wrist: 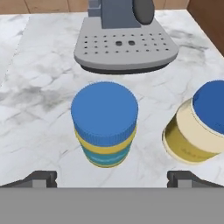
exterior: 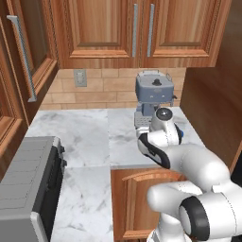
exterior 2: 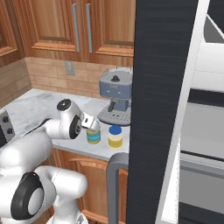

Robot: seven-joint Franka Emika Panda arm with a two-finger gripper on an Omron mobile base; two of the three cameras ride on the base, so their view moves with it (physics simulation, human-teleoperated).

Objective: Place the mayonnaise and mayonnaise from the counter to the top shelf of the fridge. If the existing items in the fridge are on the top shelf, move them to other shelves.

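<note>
I've got 2 jars on the marbled counter (exterior 2: 43,103), standing just in front of the grey-blue coffee machine (exterior 2: 116,94). The labelled jar (wrist: 105,124) has a blue lid, a yellow band under it and a teal-blue label. It sits right below my claw (wrist: 112,177), centred between the 2 dark fingertips (wrist: 41,178), which are spread wide and touch nothing. The cream jar (wrist: 199,124) stands just to its right, pale yellow with a blue lid; the hand view's right edge cuts it off.

From the left base view my own arm hides both jars but for a bit of the cream jar's blue lid. In the right base view the claw is mostly hidden behind the wrist, over the labelled jar. The black fridge door (exterior 2: 164,109) blocks much of that view, with grey shelves (exterior 2: 203,127) beyond it. The toaster oven (exterior: 28,184) sits near left.
</note>
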